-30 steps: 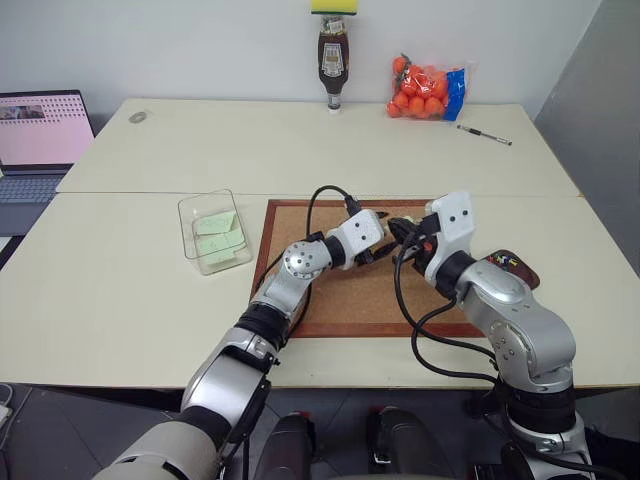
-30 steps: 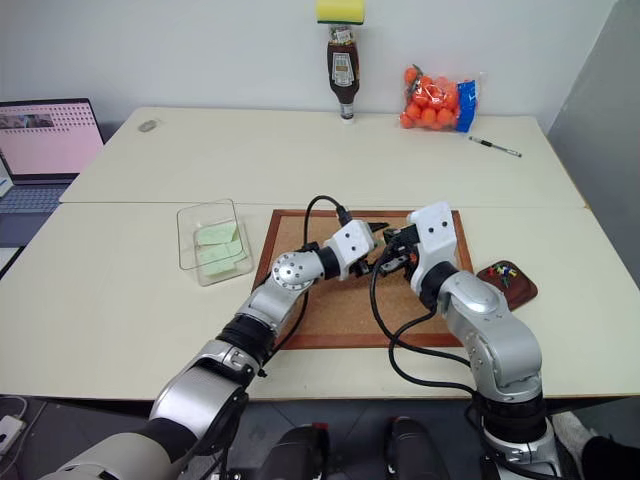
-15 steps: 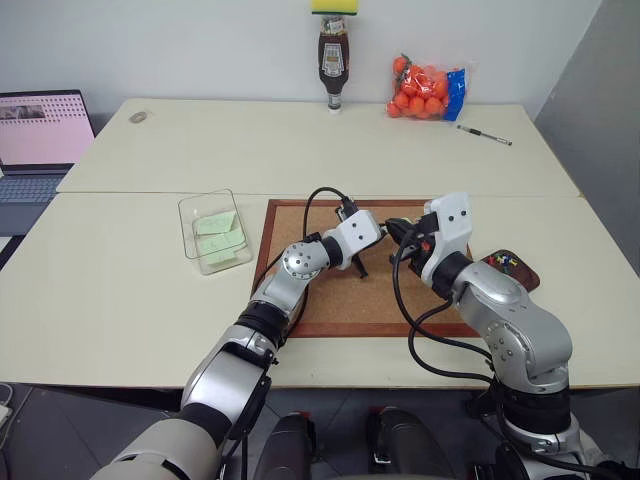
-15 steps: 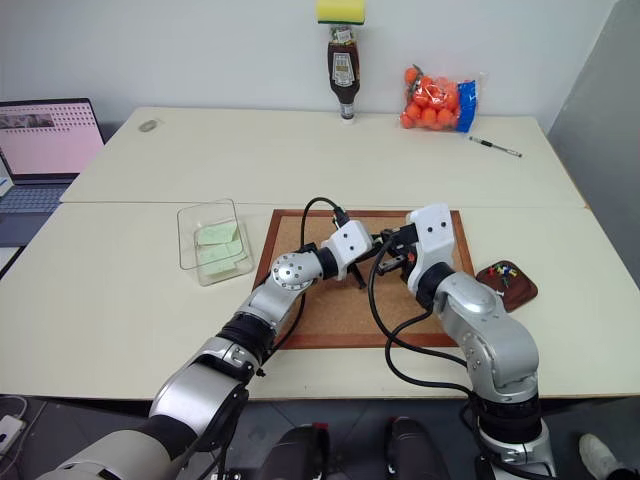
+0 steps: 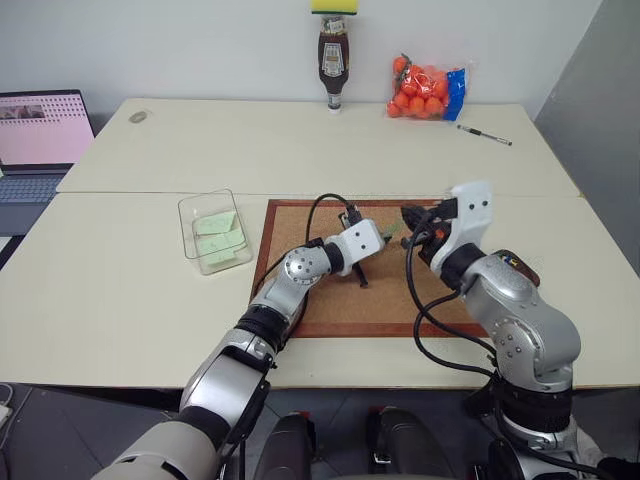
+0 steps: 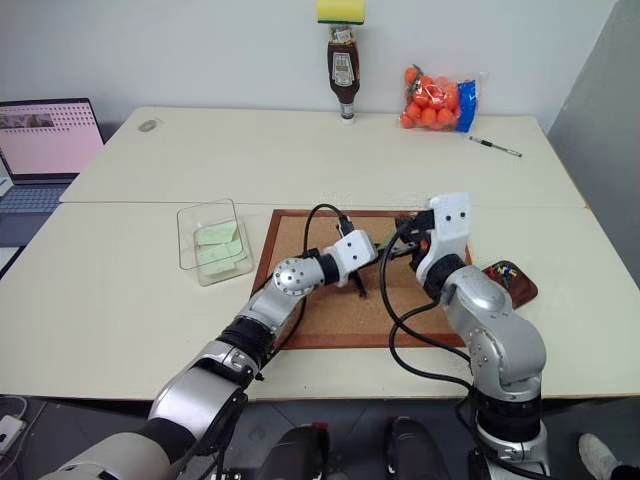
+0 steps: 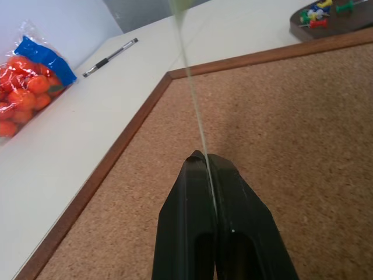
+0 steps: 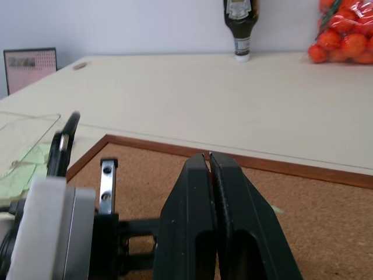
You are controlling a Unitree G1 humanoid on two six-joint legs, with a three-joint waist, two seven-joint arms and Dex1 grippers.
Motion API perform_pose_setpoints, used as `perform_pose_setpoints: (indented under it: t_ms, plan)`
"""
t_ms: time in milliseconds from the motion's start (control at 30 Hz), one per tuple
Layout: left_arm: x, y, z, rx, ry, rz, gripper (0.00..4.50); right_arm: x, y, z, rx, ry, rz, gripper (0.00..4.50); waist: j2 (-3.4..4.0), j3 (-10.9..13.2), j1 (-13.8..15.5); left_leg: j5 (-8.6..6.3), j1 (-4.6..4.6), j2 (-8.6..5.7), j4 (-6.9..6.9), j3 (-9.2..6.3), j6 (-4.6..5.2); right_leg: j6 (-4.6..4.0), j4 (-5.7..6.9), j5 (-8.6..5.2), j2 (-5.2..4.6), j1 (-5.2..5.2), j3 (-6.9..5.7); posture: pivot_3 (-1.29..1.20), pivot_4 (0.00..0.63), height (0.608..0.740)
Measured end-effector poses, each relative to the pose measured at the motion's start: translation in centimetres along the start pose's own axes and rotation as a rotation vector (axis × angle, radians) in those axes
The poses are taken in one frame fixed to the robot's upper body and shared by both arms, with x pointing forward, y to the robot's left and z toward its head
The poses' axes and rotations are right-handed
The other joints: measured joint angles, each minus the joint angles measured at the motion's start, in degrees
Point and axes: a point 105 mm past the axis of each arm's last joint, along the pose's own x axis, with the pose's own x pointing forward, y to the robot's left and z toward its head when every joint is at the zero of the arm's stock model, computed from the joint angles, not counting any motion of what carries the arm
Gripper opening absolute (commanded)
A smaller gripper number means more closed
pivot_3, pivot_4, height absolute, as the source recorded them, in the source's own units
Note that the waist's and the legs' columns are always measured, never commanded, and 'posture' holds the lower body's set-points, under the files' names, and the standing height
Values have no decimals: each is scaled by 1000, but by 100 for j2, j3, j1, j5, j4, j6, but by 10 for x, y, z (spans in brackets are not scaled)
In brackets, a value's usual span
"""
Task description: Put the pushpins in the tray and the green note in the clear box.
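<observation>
Head cam is not much help here: my two pincers sit close together over the corkboard (image 5: pixel 330 300) and the fingertips are too small to read. The green note (image 7: pixel 195 105) is barely a sliver up there. From the left wrist cam it's obvious though, the left pincer (image 7: pixel 205 160) is pressed together on the note, which I see edge-on as a thin pale green line rising out of the top of that view, so its upper end is cut off. That same cam catches the tray (image 7: pixel 344 23) past the board's right edge with a few pushpins (image 7: pixel 317 14) in it (red, yellow, blue, green); tray is clipped by the frame. From the head cam my right arm hides most of the tray.

Right wrist cam: right pincer (image 8: pixel 208 158) closed, fingers together, can't see anything in it.

The clear box (image 5: pixel 213 232) sits on the counter just off the board's left edge, with pale green slips (image 5: pixel 220 238) inside.
</observation>
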Motion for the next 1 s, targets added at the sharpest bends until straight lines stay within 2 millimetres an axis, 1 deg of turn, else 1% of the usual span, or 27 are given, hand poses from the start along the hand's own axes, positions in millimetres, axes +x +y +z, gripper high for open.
perform_pose_setpoints:
  t_ms: [67, 200, 367, 433, 533, 567, 600, 667, 700, 833, 900, 933, 1000]
  plan:
    - [0, -3, 0, 9, 1, -13, 45, -4, -7, 7, 20, -31, -36, 0, 0, 0, 1, 0, 0, 0, 1, 0, 0, 0, 1, 0, 0, 0, 0, 0, 150, 740]
    - [1, -4, 0, 20, -2, -19, 45, -12, -20, 14, 31, -56, -106, 0, 0, 0, 2, 0, 0, 0, 1, -1, 0, 0, 1, 0, 0, 0, 1, 0, 150, 740]
    - [0, -3, 1, 15, -6, -16, 45, -33, -41, 16, 21, -53, -185, 0, 0, 0, 0, 0, -1, 0, 0, 2, 0, 0, -1, 0, -1, 0, 3, 0, 150, 740]
    - [1, -3, 4, -14, -25, -5, 45, -37, -45, 15, 19, -41, -199, 0, 0, 0, -6, 0, 1, 0, 0, 5, 0, 0, 1, 0, -1, 0, 3, 0, 150, 740]
    - [3, -2, 17, -127, -100, 14, 45, -38, -42, 15, 15, -30, -182, 0, 0, 0, -5, 0, 1, 2, 1, -1, 0, 0, 2, 0, 0, 1, 2, 0, 150, 740]
    - [3, -2, 21, -151, -118, 10, 406, -38, -41, 14, 15, -28, -178, 0, 0, 0, -5, 0, 1, 2, 1, -1, 0, 0, 2, 0, 0, 1, 1, 0, 150, 740]
    - [3, 0, 27, -195, -147, 11, 414, -37, -39, 13, 14, -22, -169, 0, 0, 0, -5, 0, 1, 2, 1, -1, 0, 0, 2, 0, 0, 1, 2, 0, 150, 740]
    - [2, 4, 35, -245, -177, 3, 937, -34, -35, 13, 9, -17, -152, 0, 0, 0, -26, 0, 2, 2, 1, 3, 0, 0, 2, 0, 4, 0, 3, 0, 150, 740]
    - [0, 5, 37, -255, -181, -4, 1120, -33, -34, 13, 8, -17, -148, 0, 0, 0, -30, 0, 3, 2, 1, 2, 0, 0, 2, 0, 4, 0, 4, 0, 150, 740]
    - [-8, 13, 37, -351, -177, -22, 1958, -29, -31, 13, -2, -10, -126, 0, 0, 0, -30, 0, 2, 2, 1, -2, 0, 0, 2, 0, 7, 1, 2, 0, 150, 740]
    - [-11, 12, 38, -388, -178, -46, 2256, -25, -30, 12, -5, -3, -111, 0, 0, 0, -30, 0, 2, 2, 2, 0, 0, 0, 2, 0, 7, 0, 3, 0, 150, 740]
    - [-13, 12, 39, -401, -176, -58, 2541, -23, -28, 13, -9, -2, -100, 0, 0, 0, -31, 0, 2, 2, 1, 1, 0, 0, 1, 0, 7, 0, 3, 0, 150, 740]
    - [-15, 12, 39, -413, -169, -82, 2959, -20, -26, 16, -15, -9, -82, 0, 0, 0, -26, 0, 1, 1, 1, -1, 0, 0, 0, 0, 7, 1, 3, 0, 150, 740]
